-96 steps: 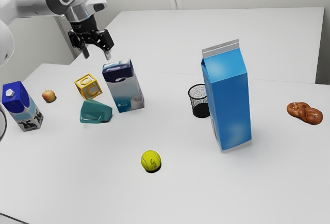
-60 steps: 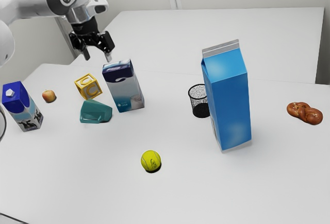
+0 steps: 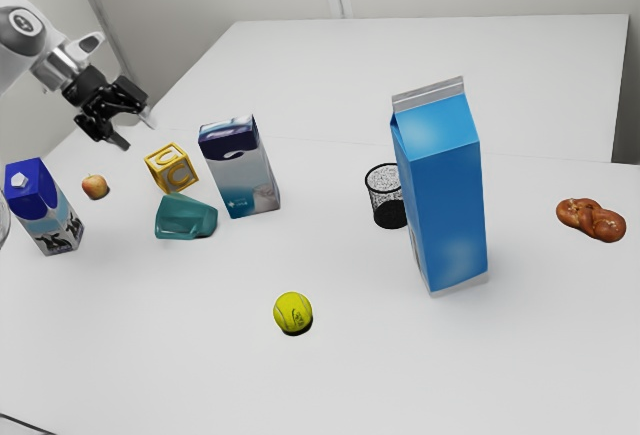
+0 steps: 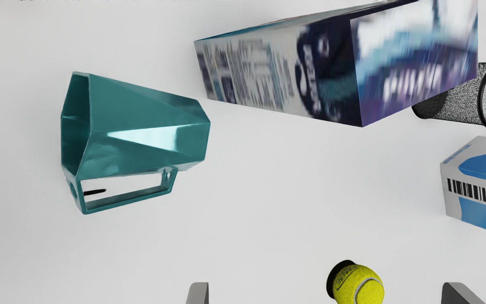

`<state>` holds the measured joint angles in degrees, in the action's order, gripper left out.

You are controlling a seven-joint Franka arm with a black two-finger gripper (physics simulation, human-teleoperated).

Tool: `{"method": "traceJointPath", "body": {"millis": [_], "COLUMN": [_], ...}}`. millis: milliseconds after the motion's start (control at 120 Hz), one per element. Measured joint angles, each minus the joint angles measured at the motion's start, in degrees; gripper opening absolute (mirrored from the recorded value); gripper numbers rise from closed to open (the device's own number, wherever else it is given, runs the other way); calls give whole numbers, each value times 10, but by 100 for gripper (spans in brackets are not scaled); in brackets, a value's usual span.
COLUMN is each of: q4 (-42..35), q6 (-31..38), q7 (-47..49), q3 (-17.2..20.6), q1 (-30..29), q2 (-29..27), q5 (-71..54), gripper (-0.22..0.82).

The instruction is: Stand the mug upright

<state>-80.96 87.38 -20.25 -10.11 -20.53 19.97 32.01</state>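
Observation:
High over the table near the apple, at the exterior view's upper left, my gripper is open and holds nothing. The teal mug lies on its side on the table, beside the yellow block and the dark-topped carton. In the wrist view the mug shows its open mouth at one end and its angular handle along one side. Both tips of my gripper stand wide apart there, away from the mug.
A dark-topped carton, yellow block, apple and blue-capped carton stand around the mug. Farther off are a tennis ball, mesh cup, tall blue carton and pretzel.
My arm and gripper have swung toward the exterior view's left and slightly down, and the hand has tilted. The mug and the other objects have stayed where they were.

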Motion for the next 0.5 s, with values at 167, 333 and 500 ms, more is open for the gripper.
{"method": "traceJointPath", "body": {"millis": [167, 333, 500], "q4": [30, 58, 53], "q6": [-4, -1, 3], "q7": [-75, -143, -194], "q3": [-1, -1, -1], "q1": [-56, -66, -65], "q2": [85, 165, 200], "q5": [63, 120, 152], "gripper": [60, 60, 60]}}
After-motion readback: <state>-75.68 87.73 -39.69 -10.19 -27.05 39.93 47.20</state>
